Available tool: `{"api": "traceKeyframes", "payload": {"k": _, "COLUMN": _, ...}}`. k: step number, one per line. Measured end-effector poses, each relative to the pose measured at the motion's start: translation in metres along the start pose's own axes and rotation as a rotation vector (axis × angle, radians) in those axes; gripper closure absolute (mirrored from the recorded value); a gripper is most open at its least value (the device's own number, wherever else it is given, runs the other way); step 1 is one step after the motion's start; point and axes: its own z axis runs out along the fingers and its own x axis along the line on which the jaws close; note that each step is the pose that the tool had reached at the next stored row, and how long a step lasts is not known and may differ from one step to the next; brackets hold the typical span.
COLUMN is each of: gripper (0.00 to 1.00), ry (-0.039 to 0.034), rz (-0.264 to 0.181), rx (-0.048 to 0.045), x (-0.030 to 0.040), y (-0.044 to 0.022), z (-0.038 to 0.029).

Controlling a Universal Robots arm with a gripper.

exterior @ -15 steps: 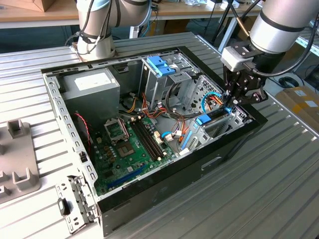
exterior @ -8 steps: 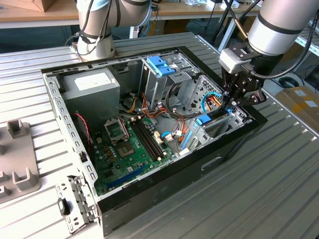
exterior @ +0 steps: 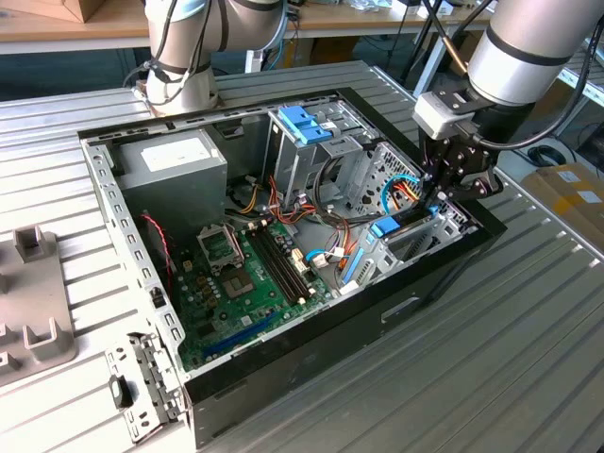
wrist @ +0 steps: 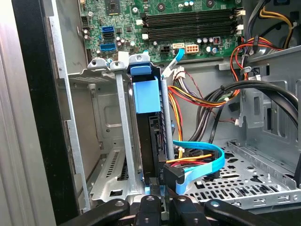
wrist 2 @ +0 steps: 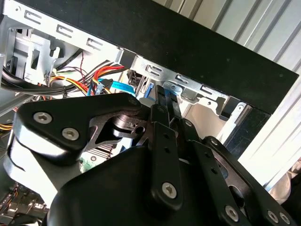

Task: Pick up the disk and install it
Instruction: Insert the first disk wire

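The disk [wrist: 146, 96] stands on edge in the metal bay [wrist: 113, 141] at the front corner of the open computer case [exterior: 104, 198]. It is black with a blue plastic carrier. In the exterior view its blue end [exterior: 385, 227] shows at the case's right side. My gripper [exterior: 437, 195] hangs right above that bay. In both wrist views the black fingers [wrist: 151, 205] sit close together on the disk's near edge, so the gripper [wrist 2: 165, 99] is shut on it. The lower part of the disk is hidden by the bay walls.
A blue flat cable [wrist: 207, 165] and orange-red wires lie beside the bay. The green motherboard [exterior: 245, 274], the grey power-supply box [exterior: 175, 160] and a blue bracket [exterior: 304, 123] on the metal cage are inside the case. A second arm's base [exterior: 179, 80] stands behind it.
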Motion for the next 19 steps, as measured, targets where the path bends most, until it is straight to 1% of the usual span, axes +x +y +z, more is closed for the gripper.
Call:
{"api": "traceKeyframes", "payload": {"k": 4, "gripper": 0.83, "ry": 0.0, "rz": 0.0, "rx": 0.0, "x": 0.0, "y": 0.0, "z": 0.0}}
{"api": "traceKeyframes", "payload": {"k": 5, "gripper": 0.76, "ry": 0.0, "rz": 0.0, "rx": 0.0, "x": 0.0, "y": 0.0, "z": 0.0}}
{"api": "traceKeyframes", "payload": {"k": 7, "gripper": 0.76, "ry": 0.0, "rz": 0.0, "rx": 0.0, "x": 0.0, "y": 0.0, "z": 0.0001}}
{"api": "traceKeyframes", "payload": {"k": 8, "gripper": 0.7, "ry": 0.0, "rz": 0.0, "rx": 0.0, "x": 0.0, "y": 0.0, "z": 0.0001}}
{"api": "traceKeyframes", "payload": {"k": 17, "gripper": 0.7, "ry": -0.0004, "rz": 0.0, "rx": 0.0, "x": 0.0, "y": 0.0, "z": -0.0002}}
{"api": "traceKeyframes", "payload": {"k": 19, "gripper": 0.7, "ry": -0.0004, "rz": 0.0, "rx": 0.0, "x": -0.0002, "y": -0.0006, "z": -0.0042}}
